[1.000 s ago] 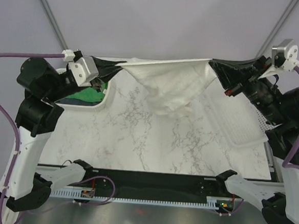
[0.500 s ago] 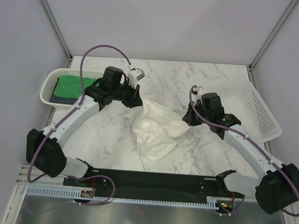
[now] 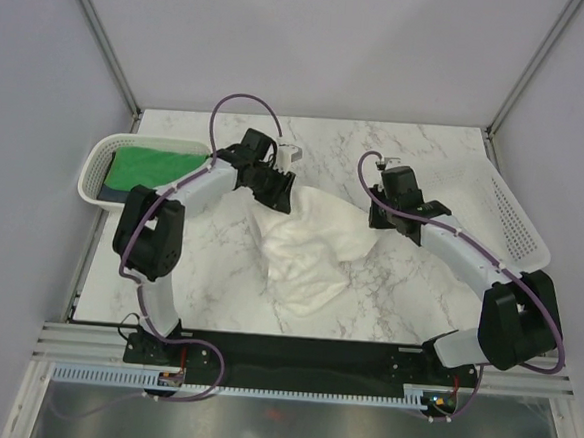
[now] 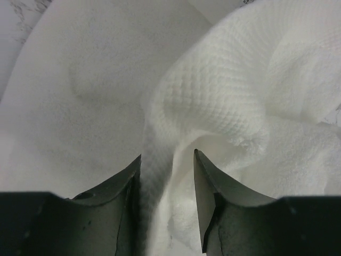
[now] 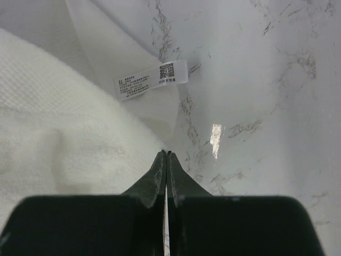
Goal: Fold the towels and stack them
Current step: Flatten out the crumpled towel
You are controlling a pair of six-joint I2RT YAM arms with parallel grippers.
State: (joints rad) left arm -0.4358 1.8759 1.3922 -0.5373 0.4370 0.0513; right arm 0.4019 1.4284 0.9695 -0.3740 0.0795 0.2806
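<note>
The white towel (image 3: 310,252) lies crumpled in the middle of the desk (image 3: 217,284). At its far left end the left pincer (image 4: 168,154) stands partly open, with a ridge of cloth between its jaws. At its far right edge the right pincer (image 5: 167,160) is closed tight beside the label (image 5: 152,80). A basket (image 3: 93,170) at the desk's left edge holds the green towel (image 3: 147,167), with the navy towel (image 3: 111,193) showing at its near side.

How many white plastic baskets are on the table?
2: left basket, at the left edge, holding a green towel; right basket, at the right edge. None seems hidden.
</note>
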